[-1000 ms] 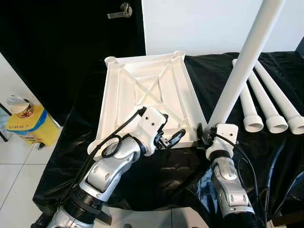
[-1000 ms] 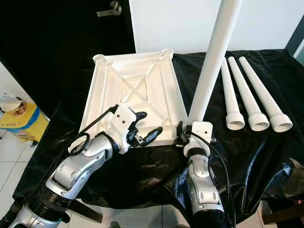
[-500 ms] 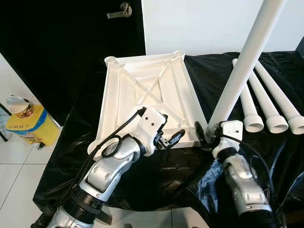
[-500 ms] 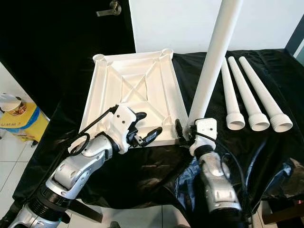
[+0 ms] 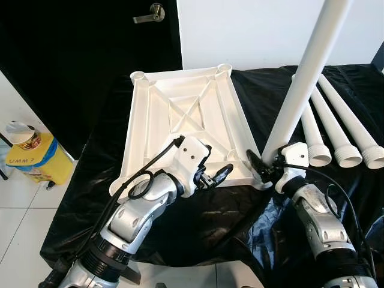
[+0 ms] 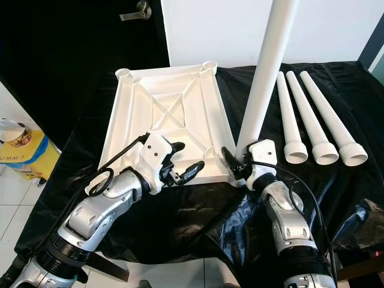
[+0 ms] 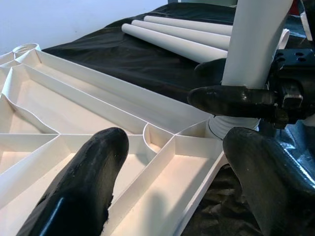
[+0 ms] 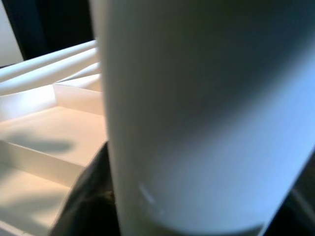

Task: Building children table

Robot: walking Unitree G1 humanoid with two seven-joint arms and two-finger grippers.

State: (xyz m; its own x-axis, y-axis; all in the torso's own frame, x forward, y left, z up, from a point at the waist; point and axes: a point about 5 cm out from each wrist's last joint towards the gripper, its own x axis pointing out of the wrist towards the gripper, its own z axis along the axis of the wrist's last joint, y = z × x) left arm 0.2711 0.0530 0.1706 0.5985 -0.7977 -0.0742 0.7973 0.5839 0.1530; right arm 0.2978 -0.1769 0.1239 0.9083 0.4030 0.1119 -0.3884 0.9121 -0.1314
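Probably the leg, clamped by the right gripper at the tabletop near corner socket, could tilt and jam, while the left gripper hovers open above the tabletop beside it.

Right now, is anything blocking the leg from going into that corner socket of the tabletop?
Nothing visible does. The leg stands upright with its base at the near right corner socket of the tabletop, with the right gripper at its base.
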